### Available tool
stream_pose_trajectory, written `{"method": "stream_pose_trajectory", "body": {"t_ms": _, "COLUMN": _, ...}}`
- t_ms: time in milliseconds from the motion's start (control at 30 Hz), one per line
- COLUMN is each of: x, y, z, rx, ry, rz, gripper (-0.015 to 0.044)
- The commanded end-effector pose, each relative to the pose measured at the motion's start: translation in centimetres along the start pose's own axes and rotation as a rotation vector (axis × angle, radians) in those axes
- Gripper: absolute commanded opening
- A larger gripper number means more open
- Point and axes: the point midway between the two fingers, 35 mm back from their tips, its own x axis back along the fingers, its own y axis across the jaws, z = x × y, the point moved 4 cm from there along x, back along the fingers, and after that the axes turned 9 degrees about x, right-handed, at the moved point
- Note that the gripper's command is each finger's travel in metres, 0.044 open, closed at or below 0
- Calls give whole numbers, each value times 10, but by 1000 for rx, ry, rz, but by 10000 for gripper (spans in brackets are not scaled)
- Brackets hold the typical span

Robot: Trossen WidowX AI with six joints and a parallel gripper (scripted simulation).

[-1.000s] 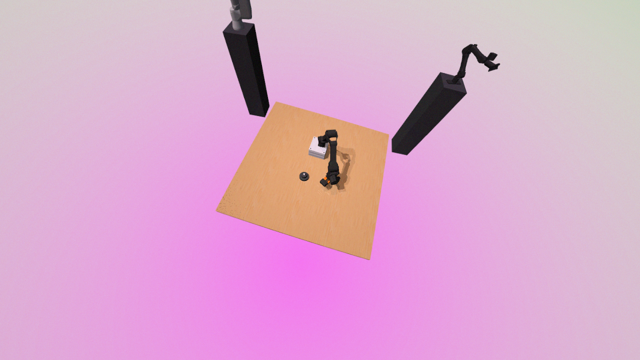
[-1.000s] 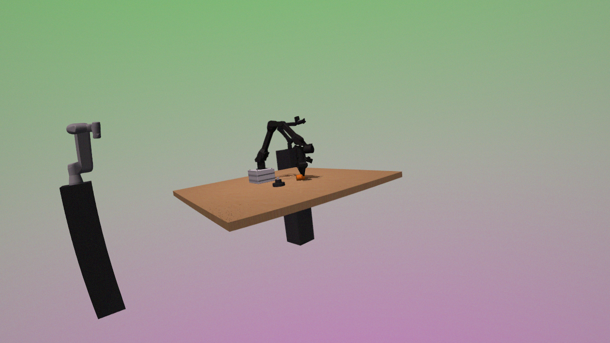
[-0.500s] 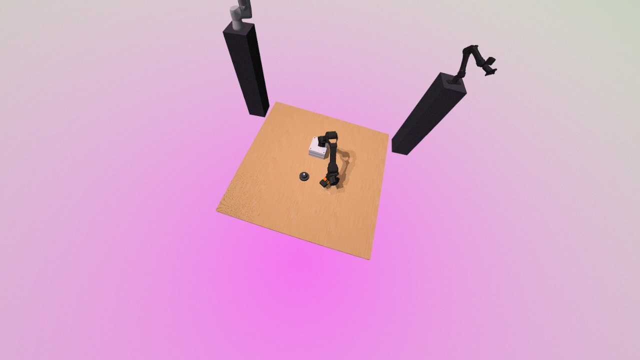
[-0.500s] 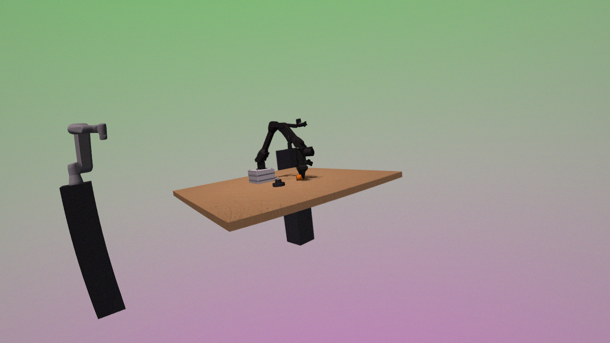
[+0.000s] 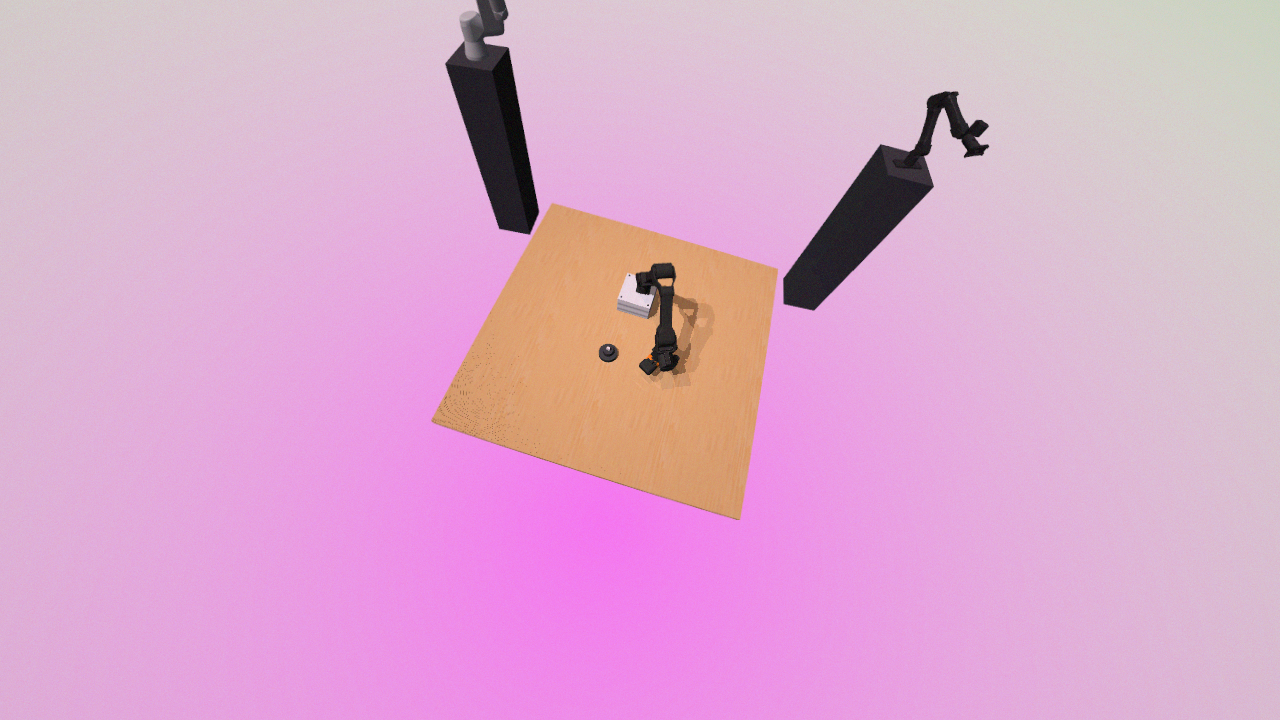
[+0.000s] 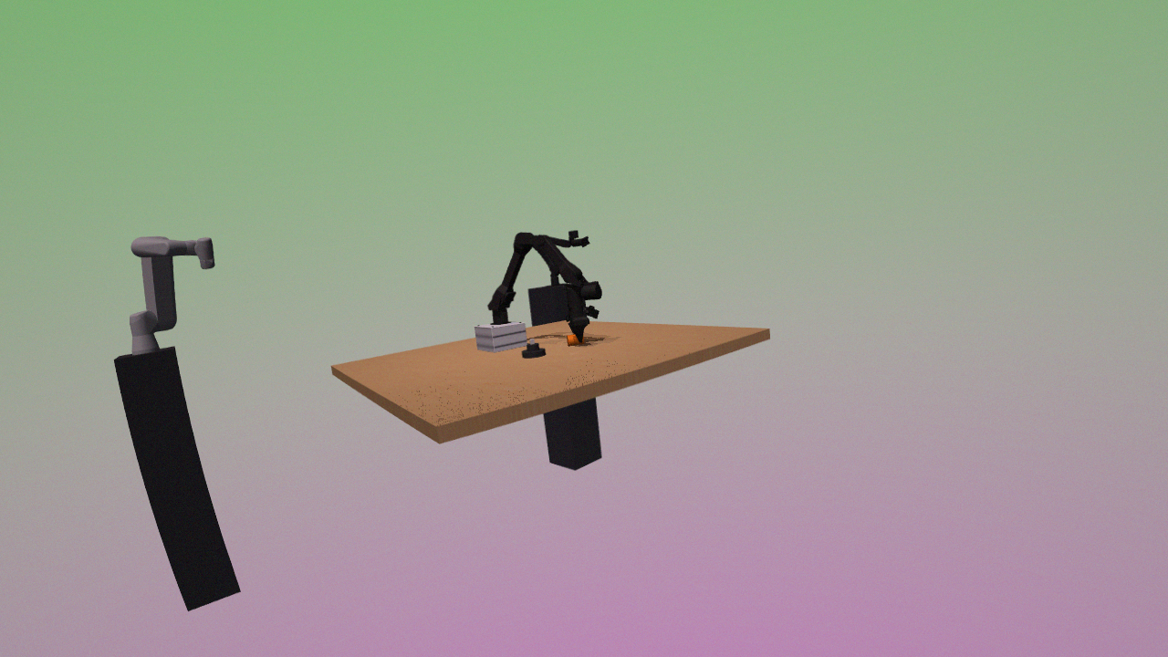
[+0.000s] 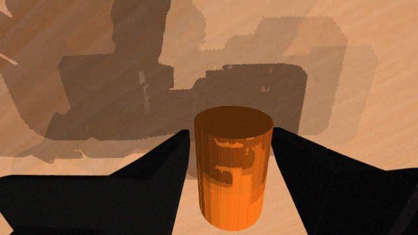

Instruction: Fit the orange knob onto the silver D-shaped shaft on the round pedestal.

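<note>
The orange knob [image 6: 572, 339] [image 7: 231, 183] is a plain cylinder lying on its side on the table. Its visible end face shows no hole. My gripper [image 6: 579, 340] [image 7: 230, 135] is low over it and partly open, with one black finger on each side. In the wrist view a narrow gap shows at the left finger; the right finger looks very near or touching. The round black pedestal [image 5: 607, 357] [image 6: 533, 353] stands to the left of the knob in the top and exterior views, with its small silver shaft [image 5: 608, 347] upright. The shaft's flat side is too small to make out.
A white and grey block [image 5: 633, 306] [image 6: 500, 336] carries my arm's base, behind the pedestal in the top view. The wooden table [image 5: 528, 358] [image 6: 693, 347] has its edges well away from the knob. Two other arms stand on dark columns [image 5: 492, 143] [image 5: 850, 232] beyond the table.
</note>
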Motion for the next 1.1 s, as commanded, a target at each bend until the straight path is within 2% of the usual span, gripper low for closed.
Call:
{"method": "stream_pose_trajectory", "body": {"t_ms": 0, "x": -1, "y": 0, "z": 0, "rx": -4, "ry": 0, "rz": 1, "gripper": 227}}
{"method": "stream_pose_trajectory", "body": {"t_ms": 233, "x": -1, "y": 0, "z": 0, "rx": -4, "ry": 0, "rz": 1, "gripper": 180}}
{"method": "stream_pose_trajectory", "body": {"t_ms": 433, "x": 0, "y": 0, "z": 1, "rx": -2, "ry": -17, "rz": 4, "gripper": 179}}
{"method": "stream_pose_trajectory", "body": {"t_ms": 1067, "x": 9, "y": 5, "z": 31, "rx": 0, "ry": -330, "rz": 56, "gripper": 179}}
